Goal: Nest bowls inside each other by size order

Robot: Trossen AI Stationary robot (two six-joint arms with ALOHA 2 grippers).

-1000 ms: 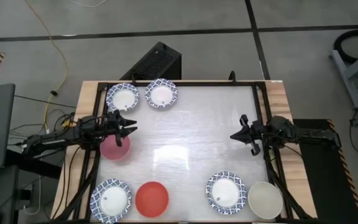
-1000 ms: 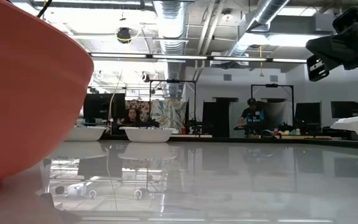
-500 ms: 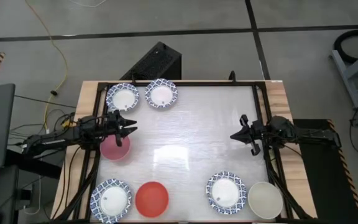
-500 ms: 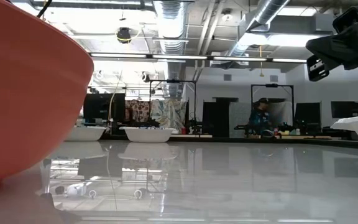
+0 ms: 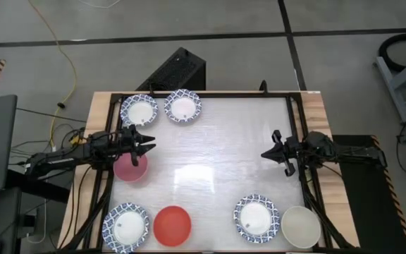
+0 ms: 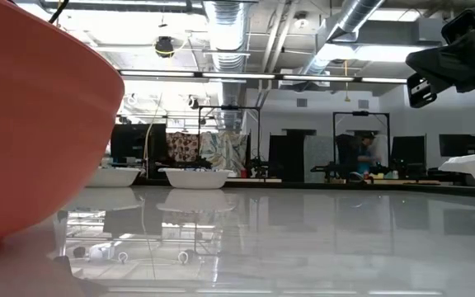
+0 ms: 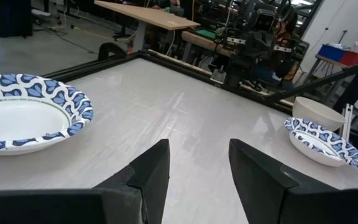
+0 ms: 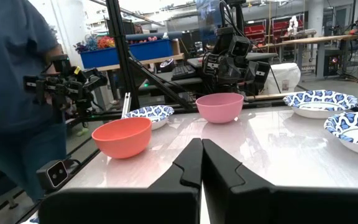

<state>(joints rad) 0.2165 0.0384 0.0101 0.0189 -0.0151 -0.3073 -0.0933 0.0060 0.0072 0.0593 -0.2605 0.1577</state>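
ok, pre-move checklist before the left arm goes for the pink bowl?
1. Left pincer open: ok, fingers apart in its wrist view.
2. Left pincer holding nothing: ok.
3. Left pincer over pink bowl: not ok, it sits past the bowl's far rim.
4. Pink bowl holds nothing: ok.
5. Right pincer out of the way: ok, shut, at the table's right side.
6. Red bowl free as next nest: ok, nothing in it.

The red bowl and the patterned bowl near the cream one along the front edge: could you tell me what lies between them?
Nothing: in the high view the stretch of table between the red bowl and that patterned bowl is bare.
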